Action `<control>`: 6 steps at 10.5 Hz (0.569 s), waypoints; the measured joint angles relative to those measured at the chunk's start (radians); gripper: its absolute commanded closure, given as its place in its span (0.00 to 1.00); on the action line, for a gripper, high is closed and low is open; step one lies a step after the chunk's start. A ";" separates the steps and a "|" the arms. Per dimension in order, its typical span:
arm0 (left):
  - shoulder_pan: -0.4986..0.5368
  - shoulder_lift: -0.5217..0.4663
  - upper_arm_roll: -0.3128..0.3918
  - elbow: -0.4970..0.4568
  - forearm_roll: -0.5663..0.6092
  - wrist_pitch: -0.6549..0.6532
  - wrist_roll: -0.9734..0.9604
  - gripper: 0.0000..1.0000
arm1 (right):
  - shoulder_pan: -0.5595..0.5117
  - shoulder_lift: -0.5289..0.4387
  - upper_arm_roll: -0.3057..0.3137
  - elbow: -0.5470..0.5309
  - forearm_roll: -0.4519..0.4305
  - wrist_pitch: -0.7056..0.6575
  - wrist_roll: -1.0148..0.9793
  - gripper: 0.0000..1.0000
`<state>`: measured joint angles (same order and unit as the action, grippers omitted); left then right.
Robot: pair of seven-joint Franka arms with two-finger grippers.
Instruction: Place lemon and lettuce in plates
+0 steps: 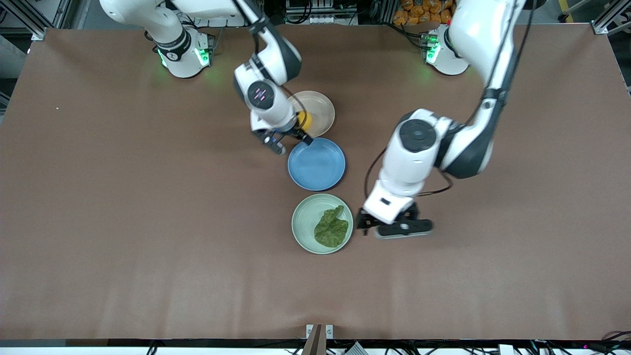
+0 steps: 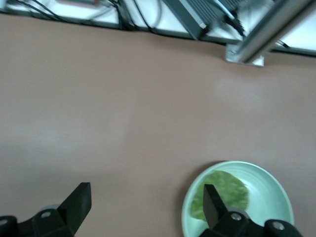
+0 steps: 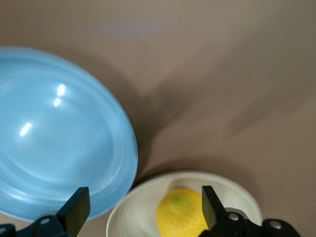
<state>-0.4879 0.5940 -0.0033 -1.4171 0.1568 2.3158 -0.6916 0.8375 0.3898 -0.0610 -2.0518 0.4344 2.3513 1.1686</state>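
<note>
The lemon (image 1: 304, 121) lies in the pale beige plate (image 1: 319, 109), near that plate's rim on the side of the blue plate. My right gripper (image 1: 291, 143) is open and empty, just above the lemon and the gap between the beige and blue plates. In the right wrist view the lemon (image 3: 181, 213) sits in the beige plate (image 3: 129, 212) between the spread fingers. The lettuce (image 1: 331, 229) lies in the mint green plate (image 1: 303, 217). My left gripper (image 1: 394, 228) is open and empty over bare table beside that plate. The left wrist view shows the lettuce (image 2: 224, 195) in the mint plate (image 2: 269, 192).
A blue plate (image 1: 316, 165) stands between the beige and mint plates, the three in a row; it also shows in the right wrist view (image 3: 54, 138). The brown table (image 1: 148, 222) spreads wide toward both arms' ends.
</note>
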 measured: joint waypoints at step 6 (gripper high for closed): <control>0.114 -0.219 -0.002 0.002 0.000 -0.379 0.185 0.00 | -0.333 -0.034 -0.038 0.051 -0.138 -0.172 -0.496 0.00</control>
<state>-0.3736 0.3750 -0.0053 -1.4148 0.1568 1.9366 -0.5065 0.5047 0.3554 -0.0992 -2.0007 0.2959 2.1792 0.6726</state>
